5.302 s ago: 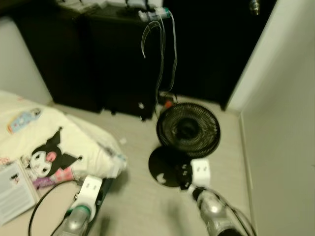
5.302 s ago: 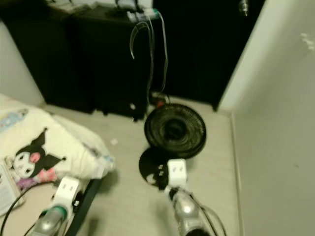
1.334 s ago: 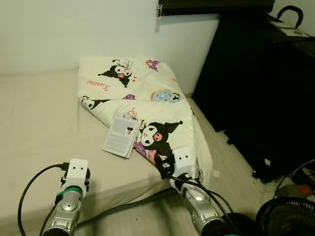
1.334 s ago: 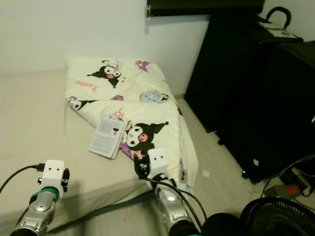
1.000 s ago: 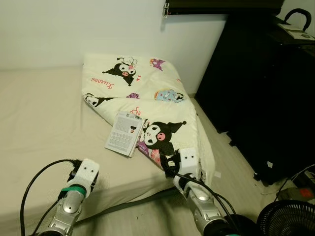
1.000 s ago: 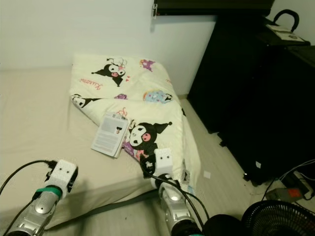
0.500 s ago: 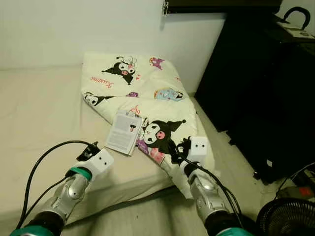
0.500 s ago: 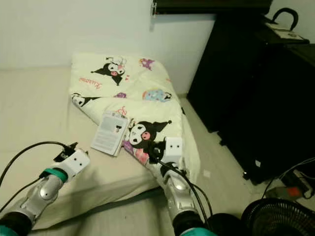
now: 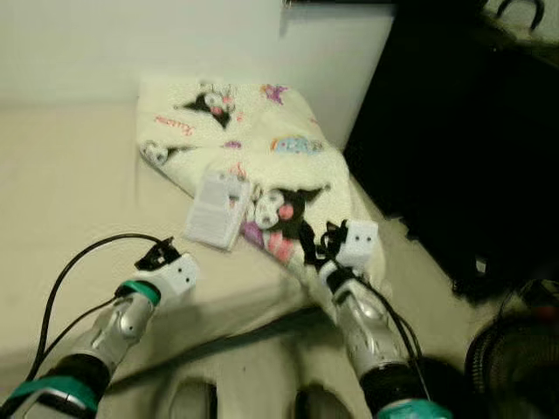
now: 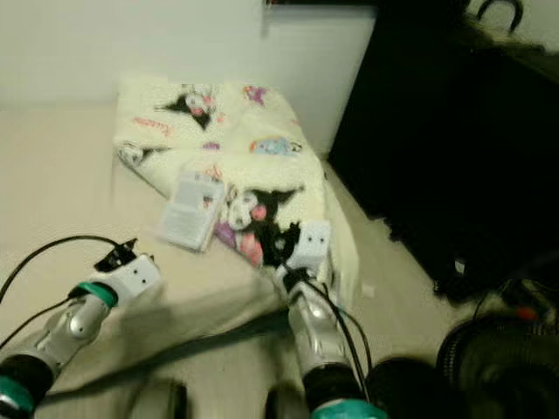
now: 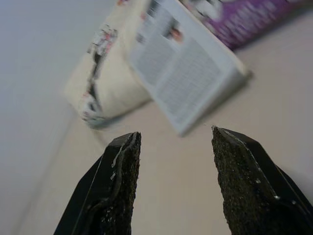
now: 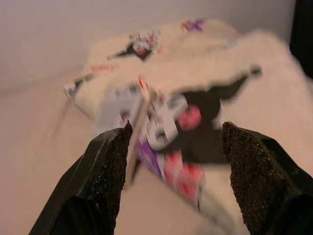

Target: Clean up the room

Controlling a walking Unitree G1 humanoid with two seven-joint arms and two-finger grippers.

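Bed (image 9: 61,201) with a cream sheet sits in the head views. A folded blanket (image 9: 253,148) with cartoon pictures lies on it, and a white booklet (image 9: 214,209) rests on the blanket's near edge. The left gripper (image 9: 157,255) hangs over the sheet near the booklet. The right gripper (image 9: 316,244) is at the blanket's corner. A black cabinet (image 9: 472,131) stands beside the bed.

In the left wrist view, the black fingers (image 11: 117,181) are spread apart with nothing between them, pointing at the booklet (image 11: 188,73).

In the right wrist view, the fingers (image 12: 107,181) are wide apart too, facing the blanket (image 12: 195,73).
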